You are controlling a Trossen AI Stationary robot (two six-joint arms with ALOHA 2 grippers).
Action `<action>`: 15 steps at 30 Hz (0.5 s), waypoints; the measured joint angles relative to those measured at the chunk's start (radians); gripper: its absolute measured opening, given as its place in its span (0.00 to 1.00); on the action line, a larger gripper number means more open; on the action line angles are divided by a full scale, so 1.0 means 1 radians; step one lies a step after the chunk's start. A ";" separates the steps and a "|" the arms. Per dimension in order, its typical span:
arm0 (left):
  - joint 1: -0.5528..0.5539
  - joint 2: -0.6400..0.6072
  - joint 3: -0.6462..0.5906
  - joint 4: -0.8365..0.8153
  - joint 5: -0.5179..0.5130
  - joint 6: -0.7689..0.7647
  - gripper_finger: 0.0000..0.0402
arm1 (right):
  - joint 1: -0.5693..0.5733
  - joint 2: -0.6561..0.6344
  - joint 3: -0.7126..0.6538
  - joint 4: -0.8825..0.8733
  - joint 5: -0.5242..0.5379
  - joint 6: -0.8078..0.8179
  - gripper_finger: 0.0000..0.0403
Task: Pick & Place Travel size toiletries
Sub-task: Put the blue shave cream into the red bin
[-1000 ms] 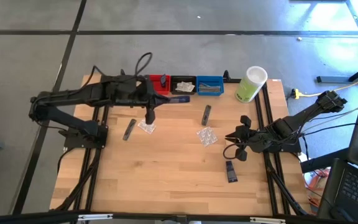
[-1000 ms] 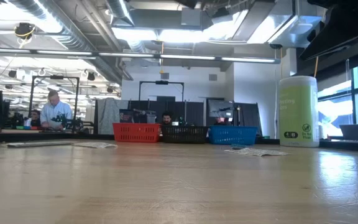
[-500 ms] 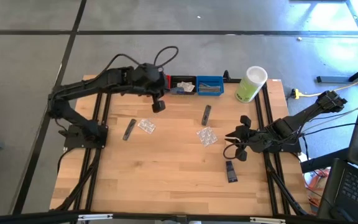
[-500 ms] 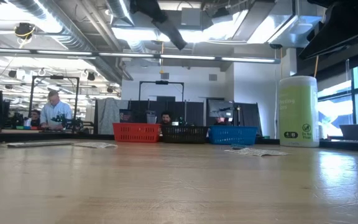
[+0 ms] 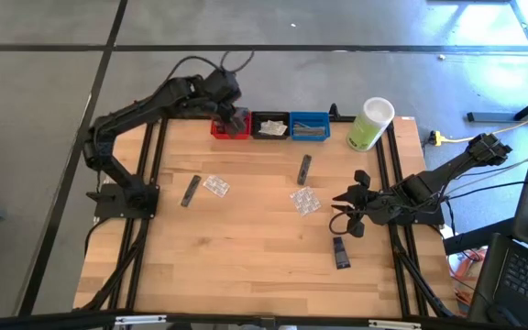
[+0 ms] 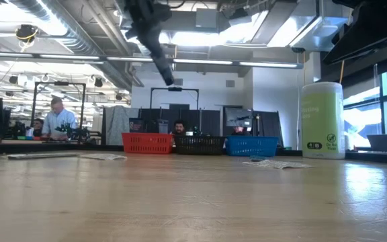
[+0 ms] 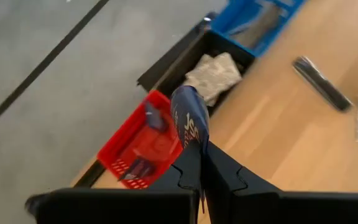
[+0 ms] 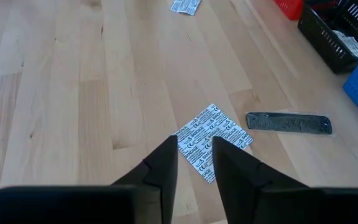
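Observation:
My left gripper (image 5: 235, 122) hangs over the red bin (image 5: 220, 129) at the table's far edge, shut on a dark navy mini tube (image 7: 190, 119); the low view shows it high up (image 6: 158, 47). Other navy tubes (image 7: 139, 168) lie in that bin. My right gripper (image 8: 194, 147) stands open near the right edge, clear of the table, pointing at a clear packet (image 8: 214, 140). On the table lie two grey sachets (image 5: 191, 191) (image 5: 304, 169), another clear packet (image 5: 215, 186) and a navy tube (image 5: 341, 252). My left gripper pinches the navy tube's near end (image 7: 196, 145) between its two fingertips. The fingers slant down toward the table's far edge, and the tube sticks out past them along their line. The tube is lifted clear, above the red bin.
A black bin (image 5: 270, 125) with a crinkly packet and a blue bin (image 5: 310, 126) with grey sachets stand right of the red one. A tall pale-green container (image 5: 370, 124) stands at the far right corner. People sit in the room beyond the table.
My left gripper has swung from above the left clear packet toward the table's far edge, carrying the navy tube clear of the table, and has tipped forward; it now hangs over the red bin.

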 joint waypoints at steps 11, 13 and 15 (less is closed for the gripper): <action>0.196 0.017 0.000 0.019 0.075 0.013 0.01 | 0.000 0.000 0.000 0.000 0.000 0.000 0.31; 0.227 0.035 0.000 0.027 0.093 0.045 0.01 | 0.000 0.000 0.000 0.000 0.000 0.000 0.32; 0.260 0.063 0.016 0.026 0.128 0.077 0.01 | 0.000 0.000 0.000 0.000 0.000 -0.001 0.33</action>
